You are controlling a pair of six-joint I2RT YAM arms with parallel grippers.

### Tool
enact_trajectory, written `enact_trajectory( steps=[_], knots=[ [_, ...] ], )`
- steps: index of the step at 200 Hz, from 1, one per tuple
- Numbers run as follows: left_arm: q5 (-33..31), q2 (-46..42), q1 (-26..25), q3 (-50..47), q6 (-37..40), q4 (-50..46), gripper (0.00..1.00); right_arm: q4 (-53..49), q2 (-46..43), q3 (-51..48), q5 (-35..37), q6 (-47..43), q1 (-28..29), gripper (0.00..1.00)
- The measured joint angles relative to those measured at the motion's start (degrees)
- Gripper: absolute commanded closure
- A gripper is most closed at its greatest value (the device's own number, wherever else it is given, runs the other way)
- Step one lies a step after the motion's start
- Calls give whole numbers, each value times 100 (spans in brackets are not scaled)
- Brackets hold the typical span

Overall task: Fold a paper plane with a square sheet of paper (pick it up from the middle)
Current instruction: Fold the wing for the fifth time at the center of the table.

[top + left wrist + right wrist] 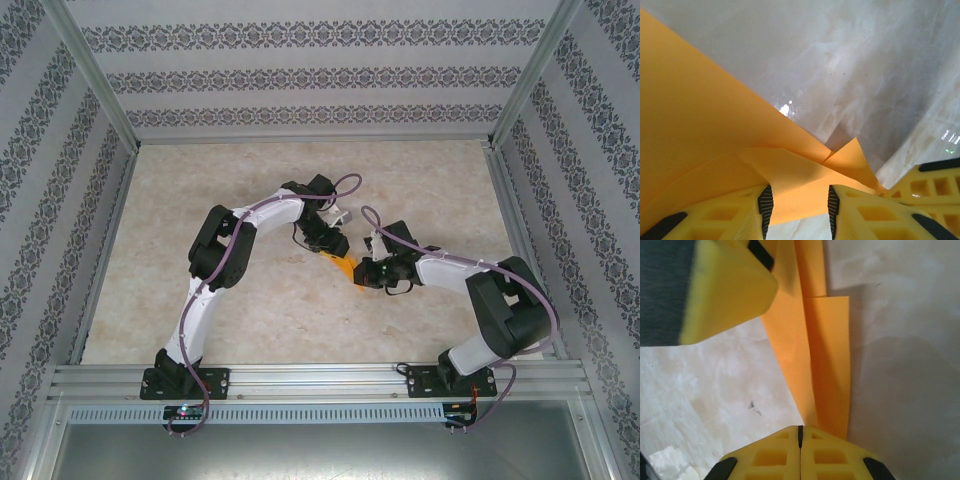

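Where your two claws meet over the table [250, 330], the orange paper [345, 266] sits between them, folded into creased layers. Your right claw [800, 431] is closed, fingers flush together, and the paper's narrow end runs in at its tips, pinched there. Your left claw [798, 195] stands partly apart, with a folded layer lying in the gap between its black pads [765, 202].
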Motion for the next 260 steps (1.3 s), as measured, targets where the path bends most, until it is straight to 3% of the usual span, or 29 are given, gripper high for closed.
enact_trajectory(
  steps=[260],
  knots=[
    [0,254,9,463,173,-479,59,750,-101,-608,-208,387,-188,96]
  ],
)
